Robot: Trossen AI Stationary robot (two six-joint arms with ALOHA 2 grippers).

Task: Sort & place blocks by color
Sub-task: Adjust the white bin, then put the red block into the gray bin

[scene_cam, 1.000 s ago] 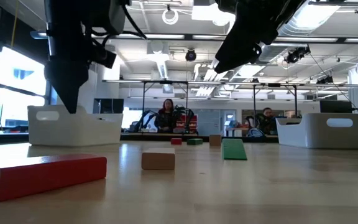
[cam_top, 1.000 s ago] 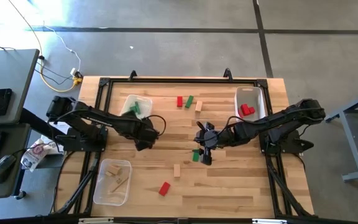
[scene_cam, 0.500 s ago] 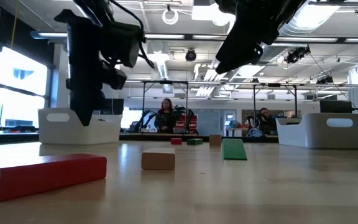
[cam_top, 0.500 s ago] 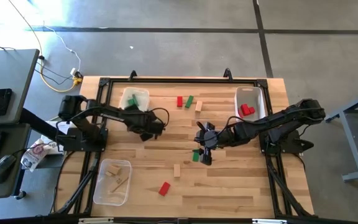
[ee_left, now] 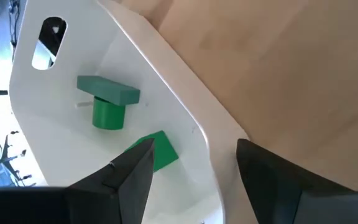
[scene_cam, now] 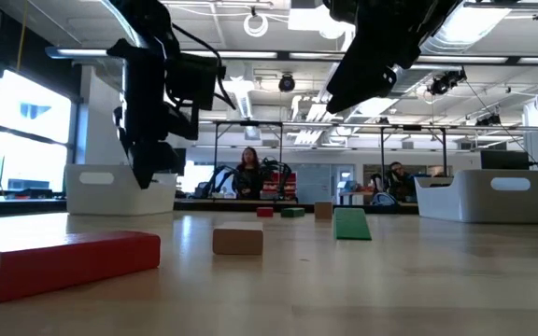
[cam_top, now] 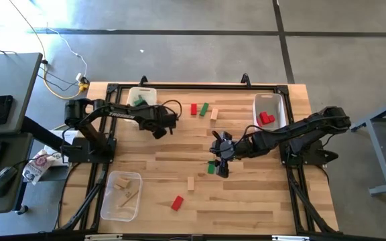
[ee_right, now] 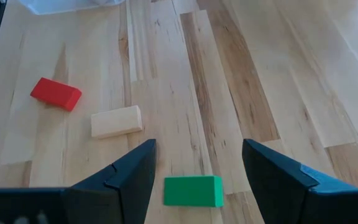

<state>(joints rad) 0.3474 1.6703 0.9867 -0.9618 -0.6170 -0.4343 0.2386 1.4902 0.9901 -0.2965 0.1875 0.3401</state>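
Lying scattered across a pale plank bench (cam_top: 246, 201): painted wooden blocks (cam_top: 201, 108) in red, green and bare wood, some loose at twelve o'clock, a green brick (ee_right: 193, 190) near centre, a plain bar (ee_right: 117, 121) and a red brick (ee_right: 56, 94) toward six. Sitting at the edges: glossy white bins, one (ee_left: 185, 118) at eleven o'clock holding green pieces, among them a peg under a flat bar (ee_left: 109, 99), seen only from the left wrist. Reaching out low from nine o'clock, the left tool (cam_top: 158, 126), fingers spread and empty beside that bin. Hovering over the green brick from three o'clock, the right tool (cam_top: 220, 159), fingers spread wide, empty.
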